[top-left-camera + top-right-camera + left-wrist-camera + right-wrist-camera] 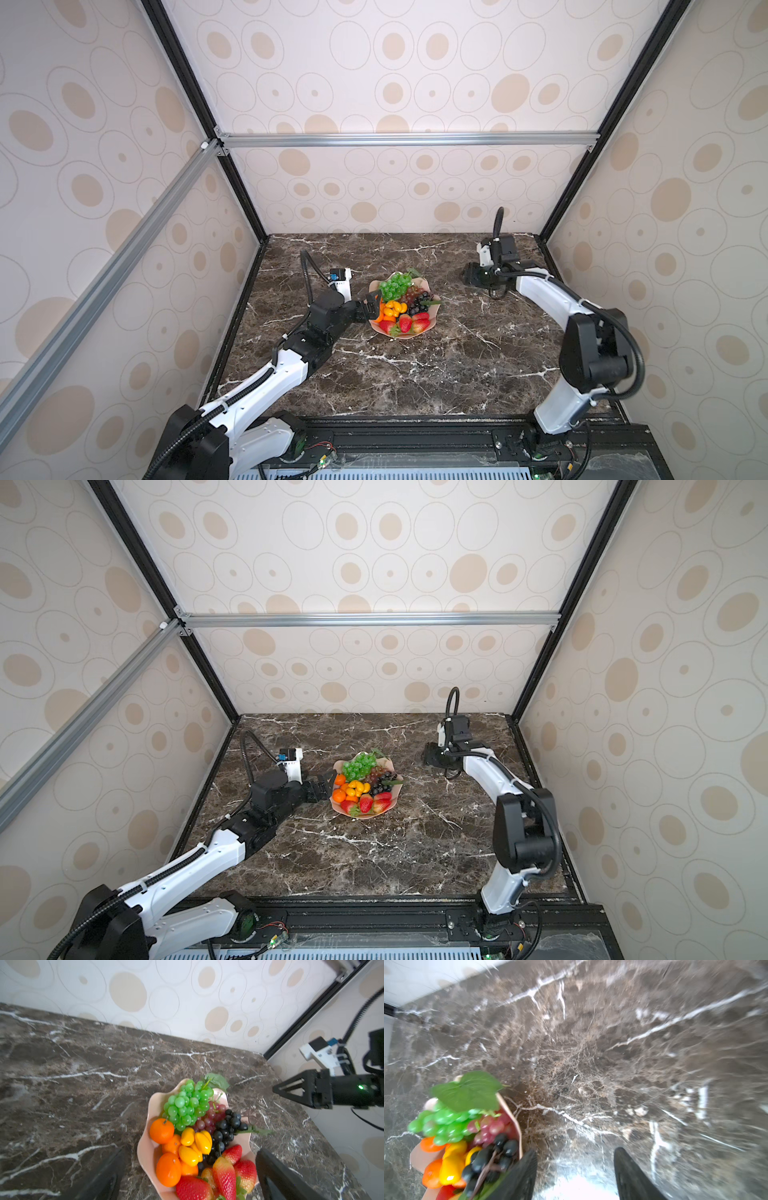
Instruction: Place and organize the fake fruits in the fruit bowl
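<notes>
The pale pink fruit bowl [377,327] [337,808] sits mid-table, full of fake fruits. In the left wrist view I make out green grapes [187,1103], red-purple grapes [212,1114], black grapes [226,1128], tangerines [162,1130], kumquats [202,1141] and strawberries [224,1176]. My left gripper [372,307] [191,1150] is open at the bowl's left rim, its jaws well above the table and holding nothing. My right gripper [467,275] [575,1150] hangs open and empty over bare marble, to the right of the bowl.
The dark marble tabletop [415,374] is walled on three sides by patterned panels. Black frame posts [249,208] stand at the back corners. A green grape leaf [469,1091] overhangs the bowl's far rim.
</notes>
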Robot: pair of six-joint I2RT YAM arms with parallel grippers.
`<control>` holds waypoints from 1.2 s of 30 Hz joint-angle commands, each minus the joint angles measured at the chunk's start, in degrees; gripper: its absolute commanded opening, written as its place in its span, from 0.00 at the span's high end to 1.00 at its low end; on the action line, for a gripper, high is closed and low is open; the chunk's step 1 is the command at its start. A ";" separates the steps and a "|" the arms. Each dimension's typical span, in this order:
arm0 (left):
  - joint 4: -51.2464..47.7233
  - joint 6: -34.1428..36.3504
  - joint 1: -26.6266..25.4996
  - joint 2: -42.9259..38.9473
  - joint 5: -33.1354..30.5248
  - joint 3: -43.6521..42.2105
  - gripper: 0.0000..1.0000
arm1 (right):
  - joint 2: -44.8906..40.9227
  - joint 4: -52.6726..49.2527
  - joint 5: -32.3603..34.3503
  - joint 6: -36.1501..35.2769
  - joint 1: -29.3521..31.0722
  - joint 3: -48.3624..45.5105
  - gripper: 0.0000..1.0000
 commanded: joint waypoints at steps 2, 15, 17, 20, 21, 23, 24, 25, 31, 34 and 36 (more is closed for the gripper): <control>7.54 3.93 0.35 -2.46 -13.71 -2.24 0.02 | -10.09 14.22 10.15 1.52 0.46 -12.09 0.27; 25.20 16.61 6.95 -5.79 -26.17 -17.26 0.02 | -16.61 27.90 36.95 -4.89 -0.38 -27.80 0.00; 28.64 18.61 7.62 -5.77 -28.15 -19.72 0.02 | -17.10 30.34 38.38 -5.64 -1.92 -30.25 0.00; 28.04 20.38 8.03 -4.23 -31.52 -19.94 0.02 | -17.66 34.37 35.50 -7.66 -4.37 -33.63 0.00; 28.30 20.55 8.26 -3.72 -32.52 -20.24 0.02 | -17.46 35.39 35.21 -8.61 -4.76 -34.59 0.00; 30.56 20.89 9.09 -2.56 -33.90 -21.53 0.02 | -16.59 37.74 35.15 -10.87 -5.40 -36.29 0.00; 32.03 21.02 9.51 -2.11 -34.04 -22.13 0.02 | -16.16 38.47 35.24 -11.24 -5.75 -36.93 0.00; 32.62 21.26 10.09 -1.61 -33.64 -22.09 0.02 | -15.74 39.47 35.05 -11.43 -6.17 -37.46 0.00; 36.45 26.43 13.19 3.02 -31.66 -21.92 0.02 | -12.90 45.49 30.58 -13.11 -7.06 -40.44 0.00; 38.62 24.47 16.63 5.81 -27.64 -22.92 0.02 | -11.61 51.09 27.30 -14.12 -7.36 -42.19 0.00; 42.07 23.81 18.35 7.94 -25.61 -24.19 0.02 | -10.69 52.03 23.45 -16.02 -7.71 -41.79 0.00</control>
